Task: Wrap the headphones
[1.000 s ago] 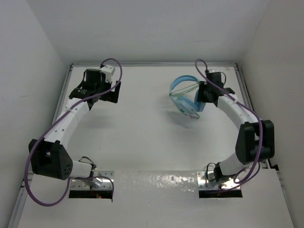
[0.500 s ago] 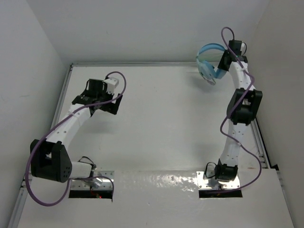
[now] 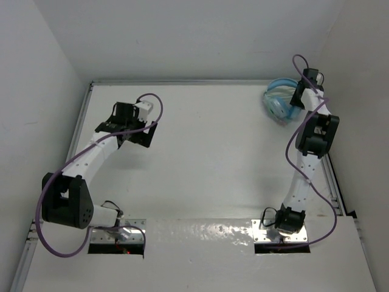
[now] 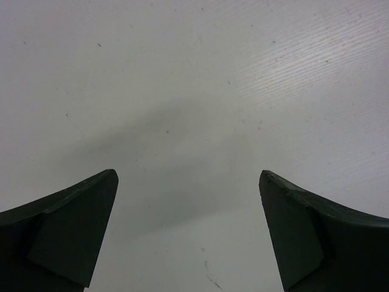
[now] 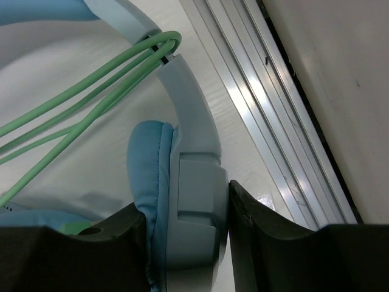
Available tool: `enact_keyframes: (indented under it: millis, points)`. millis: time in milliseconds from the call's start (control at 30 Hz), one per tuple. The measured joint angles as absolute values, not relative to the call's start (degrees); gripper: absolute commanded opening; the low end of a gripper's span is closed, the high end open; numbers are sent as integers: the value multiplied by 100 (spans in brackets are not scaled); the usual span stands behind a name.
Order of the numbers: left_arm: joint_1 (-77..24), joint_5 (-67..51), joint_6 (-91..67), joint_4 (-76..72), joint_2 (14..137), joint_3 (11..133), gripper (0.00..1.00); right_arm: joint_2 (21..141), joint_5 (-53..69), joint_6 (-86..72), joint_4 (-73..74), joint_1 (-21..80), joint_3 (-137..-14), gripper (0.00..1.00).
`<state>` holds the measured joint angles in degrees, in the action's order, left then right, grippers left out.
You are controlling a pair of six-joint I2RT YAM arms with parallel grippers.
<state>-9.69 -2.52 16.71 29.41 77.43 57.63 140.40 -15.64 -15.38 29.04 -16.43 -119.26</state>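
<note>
The light blue headphones [image 3: 279,102] rest in the table's far right corner, held by my right gripper [image 3: 296,97]. In the right wrist view, that gripper [image 5: 185,201] is shut on one ear cup [image 5: 196,182], one finger on the blue pad and the other on the grey shell. The pale green cord [image 5: 79,103] runs in several strands from the headband [image 5: 182,85] off to the left. My left gripper [image 3: 134,129] hovers over the far left of the table. It [image 4: 187,176] is open, with only bare table between its fingers.
A metal rail [image 5: 273,115] runs along the table's right edge just beside the held ear cup, with the white side wall [image 3: 358,121] right behind it. Purple cables [image 3: 51,243] loop off both arms.
My right arm has stretched out and carried the headphones from the table's right middle into the far right corner. The left gripper has shifted slightly nearer and stays open.
</note>
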Motion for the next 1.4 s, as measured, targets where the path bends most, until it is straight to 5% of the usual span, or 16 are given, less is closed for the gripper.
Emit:
enact_keyframes:
  millis: [133,567,967,1400]
  points:
    - [-969,-215,1671,2947,7806,5763,100,14040,-1529,-1505,2703,-1599,-11863,71]
    - [-969,-176,1730,2995,7793,5763,100,12676,-1273,-1415,2434,-1555,-10436,99]
    - [-969,-82,1861,3050,7155,5673,100,10901,-1455,-1730,1328,-1444,-8112,99]
    - [-969,-178,2429,2462,5918,4053,100,6141,-1461,-3138,-169,-864,-3367,99]
